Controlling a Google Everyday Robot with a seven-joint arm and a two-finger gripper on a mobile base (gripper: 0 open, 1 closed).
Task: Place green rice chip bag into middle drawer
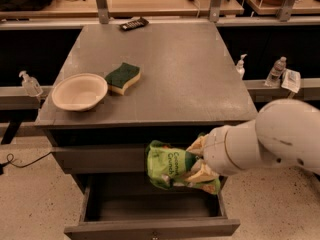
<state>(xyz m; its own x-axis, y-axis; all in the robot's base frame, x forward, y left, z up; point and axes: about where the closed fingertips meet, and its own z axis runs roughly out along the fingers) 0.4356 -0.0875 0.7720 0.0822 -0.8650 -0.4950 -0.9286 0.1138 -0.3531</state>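
The green rice chip bag (pixel 169 166) is crinkly bright green with dark green lettering. My gripper (pixel 198 160) is shut on its right end and holds it in the air in front of the cabinet. The bag hangs just above the open middle drawer (pixel 150 209), a wide shallow grey box with a dark inside, pulled out at the bottom of the view. The bag covers part of the upper grey drawer front (pixel 100 159). My white arm (pixel 270 139) comes in from the right.
On the grey cabinet top (pixel 175 69) stand a cream bowl (pixel 79 91) and a green-and-yellow sponge (pixel 123 77); a dark remote (pixel 134 24) lies at the back. Bottles (pixel 276 70) stand on side rails. Wooden benches are behind.
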